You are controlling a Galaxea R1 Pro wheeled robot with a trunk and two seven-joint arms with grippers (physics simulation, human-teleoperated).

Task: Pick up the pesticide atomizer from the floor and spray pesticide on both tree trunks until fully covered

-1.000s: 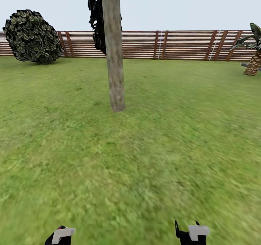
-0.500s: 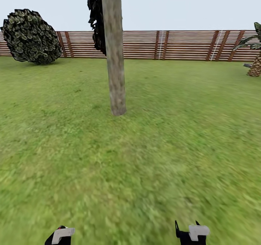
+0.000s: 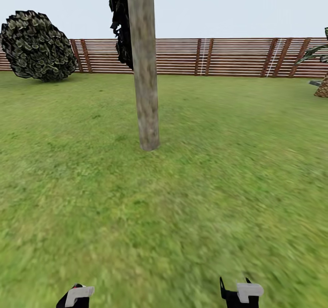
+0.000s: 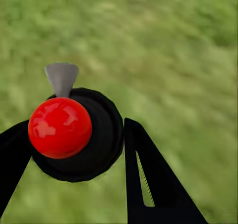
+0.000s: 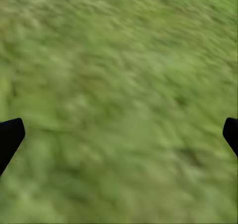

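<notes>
A tree trunk (image 3: 146, 80), thick, bare and grey-brown, rises from the lawn straight ahead in the head view and runs off the top of the frame. In the left wrist view my left gripper (image 4: 74, 134) is shut on the pesticide atomizer (image 4: 74, 129), a black round body with a glossy red ball and a grey nozzle, held above the grass. Both black fingers (image 4: 148, 174) press its sides. My right gripper (image 5: 121, 129) is open over bare grass. In the head view, both grippers peek in at the bottom edge, left (image 3: 75, 296) and right (image 3: 240, 294).
Green lawn (image 3: 218, 171) stretches to a brown slatted fence (image 3: 228, 56). A round dark-leaved bush (image 3: 37, 45) stands at the far left. Near-black foliage (image 3: 119, 21) hangs just behind the trunk. A short palm (image 3: 322, 71) shows at the right edge.
The whole head view has shifted: the trunk's base sits lower and slightly larger, and the palm has slid toward the right edge, so the camera has moved closer. Both grippers keep their places.
</notes>
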